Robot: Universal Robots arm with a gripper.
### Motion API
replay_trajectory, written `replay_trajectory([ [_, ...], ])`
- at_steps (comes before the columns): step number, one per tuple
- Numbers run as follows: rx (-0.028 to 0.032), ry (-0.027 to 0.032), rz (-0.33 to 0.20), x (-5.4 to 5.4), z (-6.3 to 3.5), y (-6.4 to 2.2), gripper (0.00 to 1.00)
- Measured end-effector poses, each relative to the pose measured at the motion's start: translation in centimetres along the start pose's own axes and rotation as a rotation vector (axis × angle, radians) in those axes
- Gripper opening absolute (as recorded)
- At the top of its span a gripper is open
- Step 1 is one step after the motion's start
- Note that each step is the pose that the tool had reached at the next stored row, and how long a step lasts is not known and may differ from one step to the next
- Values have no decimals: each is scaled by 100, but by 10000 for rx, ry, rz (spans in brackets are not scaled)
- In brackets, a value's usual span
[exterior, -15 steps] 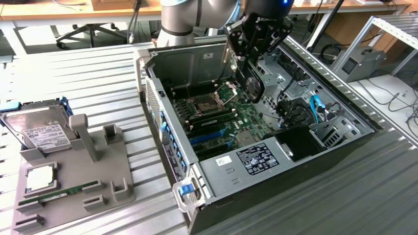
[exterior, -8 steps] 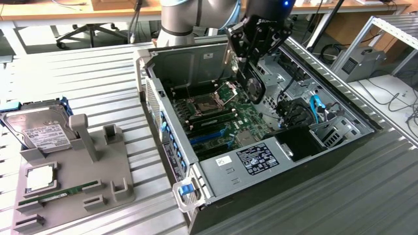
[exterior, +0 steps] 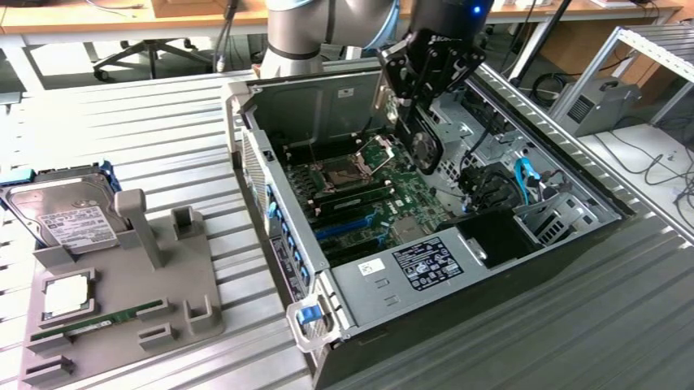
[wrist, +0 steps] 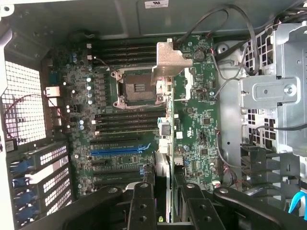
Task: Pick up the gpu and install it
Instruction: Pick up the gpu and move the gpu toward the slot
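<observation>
The gpu (exterior: 423,150) hangs on edge over the open computer case (exterior: 325,341), its black fan face turned toward the exterior view's left. My gripper (exterior: 415,110) is shut on its upper edge, above the far end of the motherboard (exterior: 401,203). In the wrist view the black fingers (wrist: 144,203) clamp the card (wrist: 162,165), which shows edge-on above the expansion slots. The long blue slot (wrist: 120,151) lies just beside the card's line. The card stands above the board and touches no slot.
A grey fixture (exterior: 195,313) on the exterior view's left holds a silver hard drive (exterior: 65,219), a processor chip (exterior: 67,296) and a green RAM stick (exterior: 97,321). Inside the case are the open CPU socket (wrist: 136,88), a drive cage (wrist: 273,91), loose cables and the power supply (exterior: 434,264).
</observation>
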State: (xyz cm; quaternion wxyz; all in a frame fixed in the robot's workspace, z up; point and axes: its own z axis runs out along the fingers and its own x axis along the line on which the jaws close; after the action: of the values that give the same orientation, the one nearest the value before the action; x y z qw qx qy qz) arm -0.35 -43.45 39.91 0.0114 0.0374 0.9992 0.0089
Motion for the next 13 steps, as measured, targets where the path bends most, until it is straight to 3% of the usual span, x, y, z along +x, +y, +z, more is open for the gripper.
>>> replay_trajectory([
  [10, 47, -4, -4, -94, 38, 30, 26],
  [13, 50, -3, -3, -177, 56, 69, 26],
])
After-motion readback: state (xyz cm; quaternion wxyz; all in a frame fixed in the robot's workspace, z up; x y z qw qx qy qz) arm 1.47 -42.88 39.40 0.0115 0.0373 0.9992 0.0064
